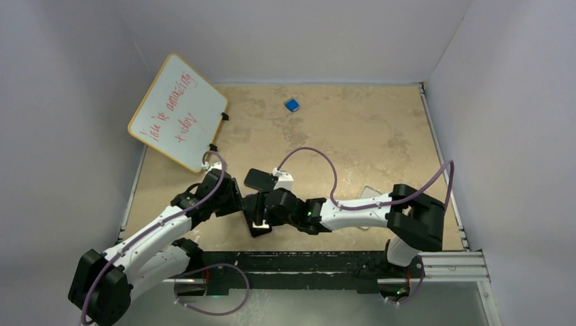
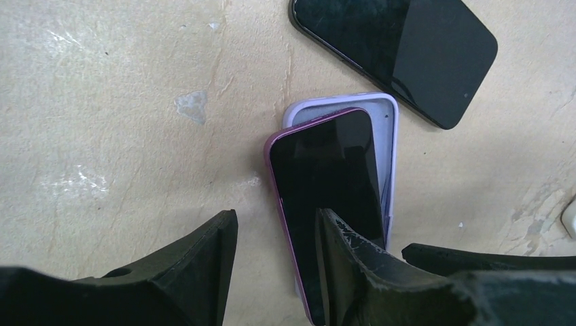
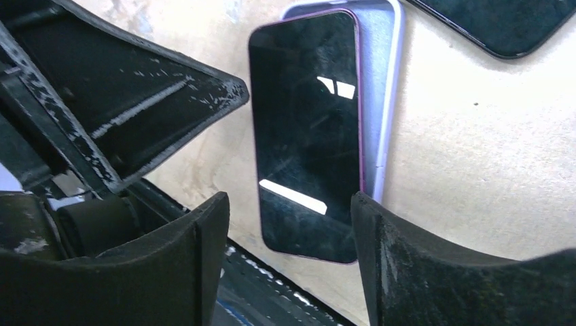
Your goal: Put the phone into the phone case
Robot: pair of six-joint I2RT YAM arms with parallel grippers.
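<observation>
Surface: tan tabletop [image 1: 380, 136].
Left gripper [image 2: 278, 219]: half-wide, empty.
Right gripper [image 3: 289, 200]: wide, empty.
Risk: I could wedge skewed phone [image 2: 326, 190] against case [image 2: 382, 136].

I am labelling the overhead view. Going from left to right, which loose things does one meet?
White whiteboard with red writing → black rectangular phone → small blue block. Left out: purple phone on lilac case, overlapping the black one.
</observation>
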